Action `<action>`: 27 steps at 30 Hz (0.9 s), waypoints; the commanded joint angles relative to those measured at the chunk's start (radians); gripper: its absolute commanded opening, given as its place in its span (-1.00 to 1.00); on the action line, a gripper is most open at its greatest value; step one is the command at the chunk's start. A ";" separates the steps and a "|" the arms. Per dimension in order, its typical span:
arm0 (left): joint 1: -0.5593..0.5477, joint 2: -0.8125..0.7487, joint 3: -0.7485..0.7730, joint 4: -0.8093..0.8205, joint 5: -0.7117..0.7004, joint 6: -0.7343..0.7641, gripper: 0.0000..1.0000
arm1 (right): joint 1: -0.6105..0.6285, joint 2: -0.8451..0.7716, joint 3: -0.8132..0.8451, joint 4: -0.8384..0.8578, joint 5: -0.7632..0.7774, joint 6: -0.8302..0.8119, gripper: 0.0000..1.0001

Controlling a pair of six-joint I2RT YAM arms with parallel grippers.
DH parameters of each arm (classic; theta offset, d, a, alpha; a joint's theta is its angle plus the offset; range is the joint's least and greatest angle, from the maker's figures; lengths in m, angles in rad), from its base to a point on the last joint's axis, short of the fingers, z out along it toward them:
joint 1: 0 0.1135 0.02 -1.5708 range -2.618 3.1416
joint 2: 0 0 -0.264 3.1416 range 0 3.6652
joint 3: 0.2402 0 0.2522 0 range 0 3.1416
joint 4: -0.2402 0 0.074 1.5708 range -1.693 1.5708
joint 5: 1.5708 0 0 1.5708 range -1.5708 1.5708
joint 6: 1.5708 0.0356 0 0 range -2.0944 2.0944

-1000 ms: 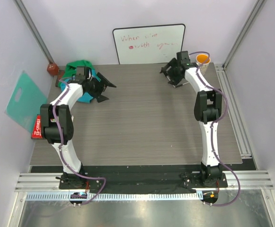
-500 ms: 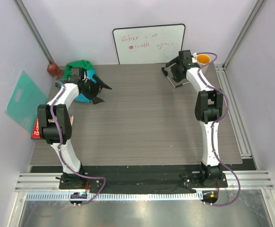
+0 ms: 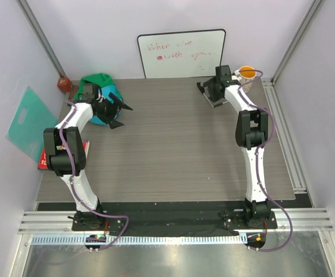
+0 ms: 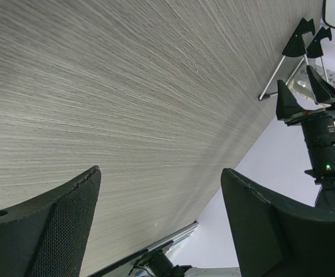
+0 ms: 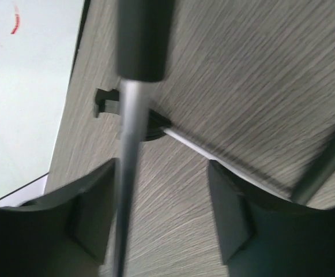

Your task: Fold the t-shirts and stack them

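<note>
Left gripper (image 3: 120, 115) retreats beside heaped turquoise-blue and green cloth t-shirts (image 3: 101, 81), jaws apart — right gripper (image 3: 209, 95) closing at wire stand | step: first grasp — fingers must face cloth

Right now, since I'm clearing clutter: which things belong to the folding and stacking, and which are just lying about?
Job: green t-shirt, turquoise t-shirt.
Lying about: whiteboard, mug, teal plastic sheet, red box, wire stand.

T-shirts (image 3: 100, 79), bench (image 3: 173, 150) far-left corner: partly hidden behind left arm (image 3: 78, 115). Whiteboard (image 3: 181, 55) writing partly legible. Rod (image 5: 131, 133) blurred.
</note>
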 commanded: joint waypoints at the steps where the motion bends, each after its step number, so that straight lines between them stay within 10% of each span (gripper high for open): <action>1: 0.005 -0.050 -0.009 0.005 0.034 0.011 0.70 | -0.007 -0.027 0.022 -0.033 0.049 -0.032 0.19; 6: 0.005 -0.041 -0.016 0.024 0.046 0.002 0.70 | -0.014 -0.075 -0.072 -0.033 0.032 -0.111 -0.95; 27: 0.003 0.062 0.148 0.064 0.066 -0.064 0.69 | 0.015 -0.383 -0.532 -0.010 -0.250 -0.224 -0.98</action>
